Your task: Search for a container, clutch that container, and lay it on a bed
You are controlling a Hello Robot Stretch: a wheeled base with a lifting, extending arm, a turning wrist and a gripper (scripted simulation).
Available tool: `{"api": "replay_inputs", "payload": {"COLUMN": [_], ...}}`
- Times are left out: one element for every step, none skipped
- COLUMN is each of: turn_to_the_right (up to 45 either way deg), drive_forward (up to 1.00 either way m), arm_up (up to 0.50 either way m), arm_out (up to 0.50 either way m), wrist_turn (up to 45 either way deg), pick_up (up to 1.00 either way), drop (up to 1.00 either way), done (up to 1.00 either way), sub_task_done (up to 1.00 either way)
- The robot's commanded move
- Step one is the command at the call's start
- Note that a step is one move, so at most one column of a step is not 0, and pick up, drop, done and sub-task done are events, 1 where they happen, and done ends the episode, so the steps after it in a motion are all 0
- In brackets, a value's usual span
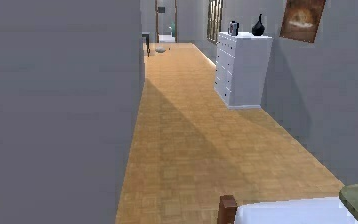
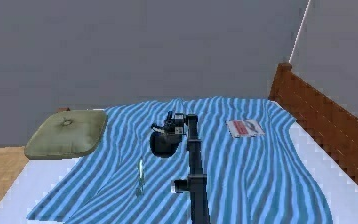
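Arm side view first: the arm (image 2: 194, 165) is a dark bar rising from the bottom edge, stretched out over the bed (image 2: 272, 185) with its blue wavy-striped blanket (image 2: 107, 175). At its far end sits the gripper (image 2: 168, 129), turned toward the view's left above the middle of the blanket. Right at the fingers there's a dark rounded thing (image 2: 163, 146) lying on the blanket. It could be the container, though its shape is hard to read. With it resting there, I can't tell whether the gripper holds anything, nor how the fingers stand.

An olive pillow (image 2: 67, 133) lies at the left end of the blanket, and a thin pale stick (image 2: 140, 178) lies near the arm's left. A red-and-white flat item (image 2: 245, 128) lies to the arm's right, and a wooden headboard (image 2: 322, 115) runs along the right.

Over to the forward view: a wood-floored hallway (image 1: 202, 140), a white dresser (image 1: 239, 68) topped by a black vase (image 1: 258, 25), and a framed picture (image 1: 303, 18) on the wall.
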Motion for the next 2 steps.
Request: {"api": "replay_inputs", "payload": {"turn_to_the_right": [0.0,0.0], "drive_forward": [0.0,0.0], "arm_up": [0.1,0.0], "arm_out": [0.0,-0.08], "wrist_turn": [0.0,0.0], "pick_up": [0.0,0.0], "drop": [0.0,0.0], "done": [0.0,0.0], "sub_task_done": [0.0,0.0]}}
